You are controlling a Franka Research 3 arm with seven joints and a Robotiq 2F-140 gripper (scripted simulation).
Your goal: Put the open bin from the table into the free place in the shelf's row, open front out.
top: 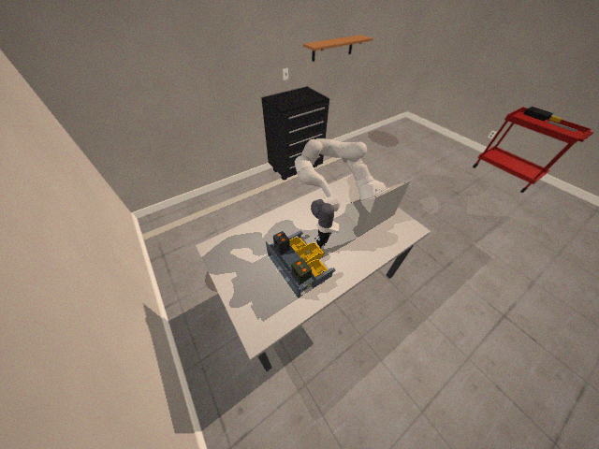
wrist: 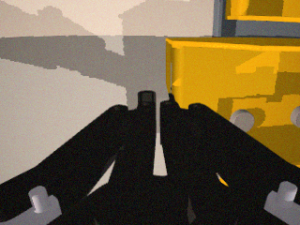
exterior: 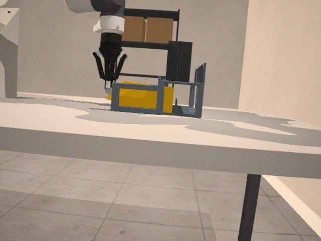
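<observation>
Currently the middle yellow bin (top: 311,253) (exterior: 109,97) (wrist: 206,70) is in the row on the blue-grey shelf (top: 276,263) (exterior: 160,99) (wrist: 218,19), its front end jutting past the front; whether it sits fully level, I cannot tell. Pale grey round parts (wrist: 243,120) show in it. Two other yellow bins (top: 319,267) (exterior: 137,98) (wrist: 262,7) flank it, one on either side. Two dark boxes with orange marks (top: 280,241) (top: 300,271) stand farther back on the shelf, whose side frame and tall back close off those directions. Upright on the counter (top: 246,333) (exterior: 103,137) (wrist: 56,103), a grey panel (top: 382,208) stands near the arm's base, well apart from the shelf. Beyond are a black drawer chest (top: 278,130) and a red cart (top: 541,129). Bent high over the counter, the arm (top: 309,166) (exterior: 109,6) drops its gripper (top: 320,243) (exterior: 108,89) (wrist: 156,89) nearly straight down at the bin's front. The fingers are closed together, with nothing between them. The bin's long axis runs front to back through the shelf, its open front facing the arm's side.
</observation>
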